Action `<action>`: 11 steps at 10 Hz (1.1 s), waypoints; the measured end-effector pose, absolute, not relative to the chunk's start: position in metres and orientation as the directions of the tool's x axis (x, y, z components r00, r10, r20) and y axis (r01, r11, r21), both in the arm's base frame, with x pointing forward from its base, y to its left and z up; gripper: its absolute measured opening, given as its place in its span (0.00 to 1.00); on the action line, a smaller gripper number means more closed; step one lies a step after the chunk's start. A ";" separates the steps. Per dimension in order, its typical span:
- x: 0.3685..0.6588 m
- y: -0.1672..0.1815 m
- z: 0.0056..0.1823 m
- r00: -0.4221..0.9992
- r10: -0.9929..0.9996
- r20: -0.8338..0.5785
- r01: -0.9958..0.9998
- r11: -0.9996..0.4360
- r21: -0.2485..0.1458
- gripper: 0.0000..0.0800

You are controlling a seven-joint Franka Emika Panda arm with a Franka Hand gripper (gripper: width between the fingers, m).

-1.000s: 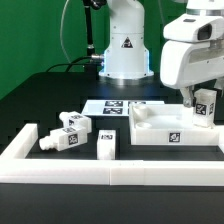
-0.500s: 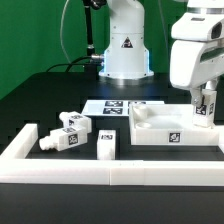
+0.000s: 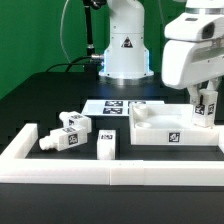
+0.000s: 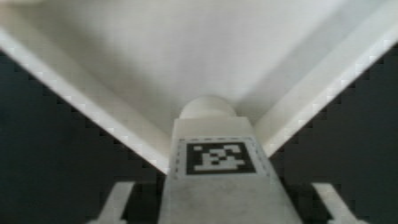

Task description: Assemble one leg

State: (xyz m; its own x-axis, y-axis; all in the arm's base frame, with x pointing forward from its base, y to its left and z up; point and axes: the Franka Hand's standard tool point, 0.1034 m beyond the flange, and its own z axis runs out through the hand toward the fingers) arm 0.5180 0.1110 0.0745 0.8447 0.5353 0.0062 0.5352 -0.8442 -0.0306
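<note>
End effector (image 3: pixel 204 104) is clenched on the leg (image 3: pixel 204 108), one finger on each side of it. The leg is upright and its tagged face is toward the exterior camera. It stands in the white tray piece (image 3: pixel 165 140), at that piece's near corner on the exterior view's right.

Wrist view: the leg (image 4: pixel 221 140) is centered between the fingers (image 4: pixel 121 202), with a black-and-white tag on the face toward the camera. The raised rim of the tray piece (image 4: pixel 107 95) runs in a V behind it. Dark desk (image 4: pixel 27 130) shows outside the rim.

The tray piece lies flat on the desk (image 3: pixel 40 95) with one tag on its front wall. To the exterior view's left of the tray piece:
- A small upright white post (image 3: pixel 107 145) stands just beside it.
- Loose tagged white parts (image 3: pixel 72 128) lie farther out, near each other.

The marker board (image 3: pixel 115 105) lies flat behind the tray piece. The robot base (image 3: pixel 125 45) stands behind that. A long white barrier (image 3: pixel 110 173) runs along the desk in front of the tray piece.
</note>
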 end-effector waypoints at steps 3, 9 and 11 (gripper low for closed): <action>0.520 0.111 0.074 0.960 0.281 0.014 0.281 -0.958 -0.059 0.36; 0.519 0.112 0.074 0.970 -0.242 -0.022 -0.243 -0.966 -0.090 0.36; 0.519 0.113 0.073 0.867 -0.496 -0.046 -0.499 -0.861 -0.099 0.36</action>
State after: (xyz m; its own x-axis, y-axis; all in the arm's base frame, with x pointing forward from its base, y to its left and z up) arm 0.5192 0.1132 0.0732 0.8668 -0.4965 -0.0465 -0.4986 -0.8611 -0.0995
